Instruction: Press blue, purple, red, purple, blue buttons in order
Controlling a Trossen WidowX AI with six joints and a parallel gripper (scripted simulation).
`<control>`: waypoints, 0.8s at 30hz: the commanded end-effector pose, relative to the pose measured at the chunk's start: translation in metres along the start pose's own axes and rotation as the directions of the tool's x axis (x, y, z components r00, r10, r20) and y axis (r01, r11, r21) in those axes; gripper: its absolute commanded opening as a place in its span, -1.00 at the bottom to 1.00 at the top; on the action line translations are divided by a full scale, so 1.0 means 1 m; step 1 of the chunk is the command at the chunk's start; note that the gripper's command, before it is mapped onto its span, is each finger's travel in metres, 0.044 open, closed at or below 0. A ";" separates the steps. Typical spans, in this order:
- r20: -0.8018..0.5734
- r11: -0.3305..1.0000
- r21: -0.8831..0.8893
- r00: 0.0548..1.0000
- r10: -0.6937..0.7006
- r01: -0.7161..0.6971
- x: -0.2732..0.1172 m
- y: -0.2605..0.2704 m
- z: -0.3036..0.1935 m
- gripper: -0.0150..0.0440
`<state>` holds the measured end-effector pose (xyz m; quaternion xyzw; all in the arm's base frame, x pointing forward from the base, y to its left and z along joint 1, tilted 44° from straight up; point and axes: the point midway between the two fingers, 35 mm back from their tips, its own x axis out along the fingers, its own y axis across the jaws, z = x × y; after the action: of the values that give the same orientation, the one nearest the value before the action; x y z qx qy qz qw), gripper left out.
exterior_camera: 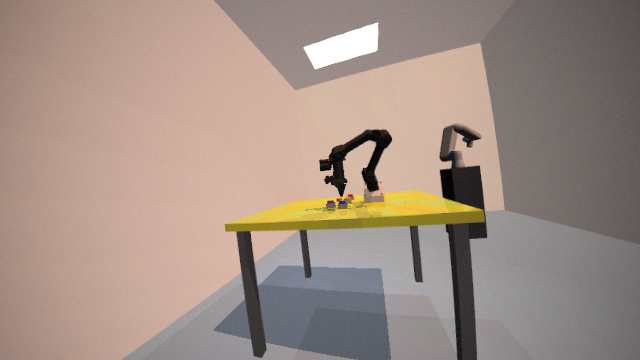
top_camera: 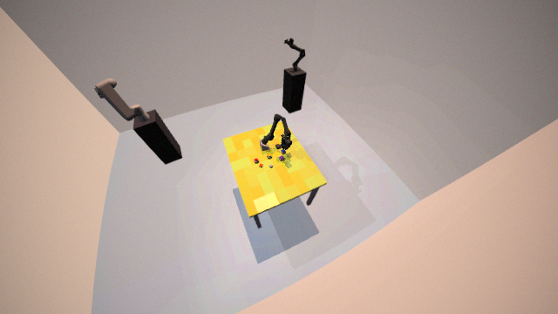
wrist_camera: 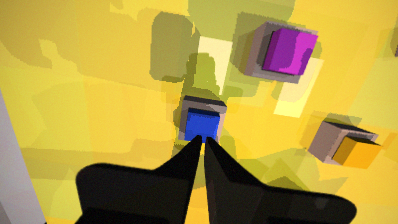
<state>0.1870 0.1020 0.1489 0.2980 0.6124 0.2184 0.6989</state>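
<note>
Closed claw above the blue button

Top: dark arm over the yellow table [top_camera: 266, 202] [exterior_camera: 350, 220], pale floor around. Exterior: gripper [exterior_camera: 341, 192] [wrist_camera: 203, 140] points down, narrow, empty. Wrist: fingertips overlap the blue button's [wrist_camera: 202, 125] edge; purple button [wrist_camera: 292, 51] beyond.

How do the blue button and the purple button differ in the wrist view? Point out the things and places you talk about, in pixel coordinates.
The blue button [wrist_camera: 202, 125] has the fingertips over its lower edge; the purple button [wrist_camera: 291, 52] has none over it.
The blue button's cap looks smaller than the purple button's.
Both have boxy caps on greyish housings.
</note>
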 end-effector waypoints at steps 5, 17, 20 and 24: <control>-0.005 1.000 0.000 1.000 -0.001 0.001 -0.057 -0.001 0.000 -0.42; -0.002 1.000 -0.001 1.000 -0.002 0.002 -0.064 -0.043 0.062 -0.42; -0.002 1.000 -0.002 1.000 -0.001 0.001 -0.063 -0.063 0.081 -0.42; -0.002 1.000 -0.002 1.000 -0.001 0.001 -0.063 -0.065 0.082 -0.42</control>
<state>0.2496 0.0053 0.1575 0.3034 0.6159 0.2172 0.6939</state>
